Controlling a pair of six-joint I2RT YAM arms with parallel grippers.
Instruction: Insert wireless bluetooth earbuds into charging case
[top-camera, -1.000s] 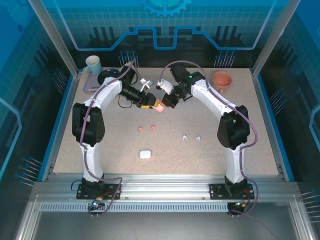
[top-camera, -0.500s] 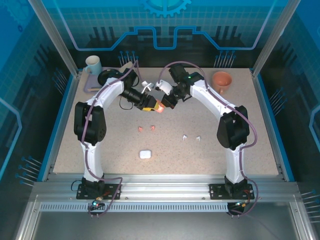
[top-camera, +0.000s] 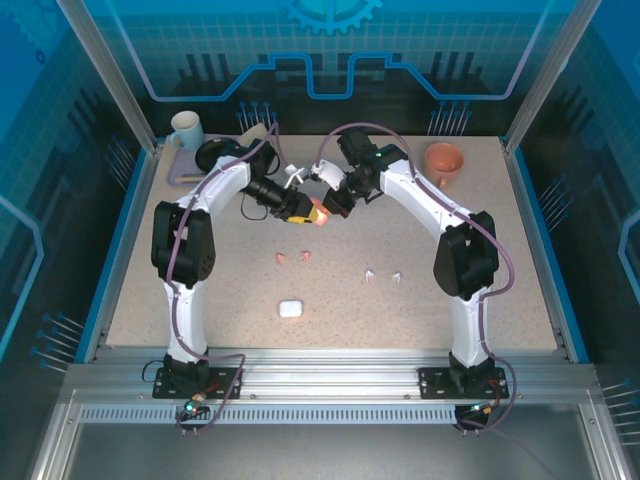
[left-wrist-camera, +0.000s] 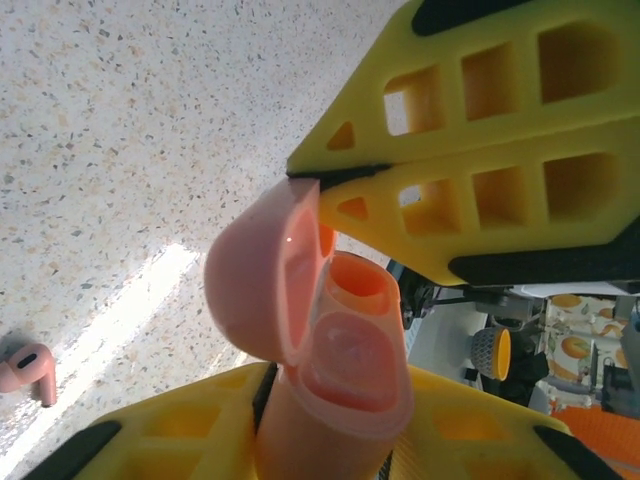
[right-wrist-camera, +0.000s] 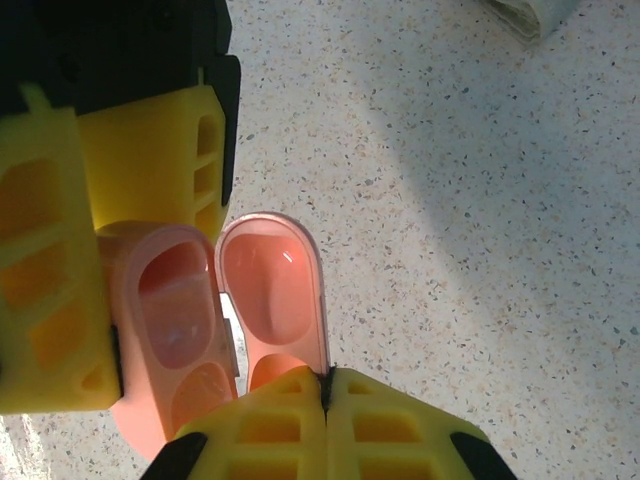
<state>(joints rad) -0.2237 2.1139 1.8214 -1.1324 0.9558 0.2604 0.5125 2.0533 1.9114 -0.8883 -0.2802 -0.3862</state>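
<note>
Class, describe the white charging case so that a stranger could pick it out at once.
On the speckled table, look toward the near edge, left of the middle. The white charging case lies there alone, nearer than the two pink earbuds. It is larger than any bud, and unlike the pink case, nothing grips it.

No words, numbers or brand names are legible. The sole sign is a gear emblem (top-camera: 330, 12) on the blue back panel (top-camera: 420, 50) behind the table.
</note>
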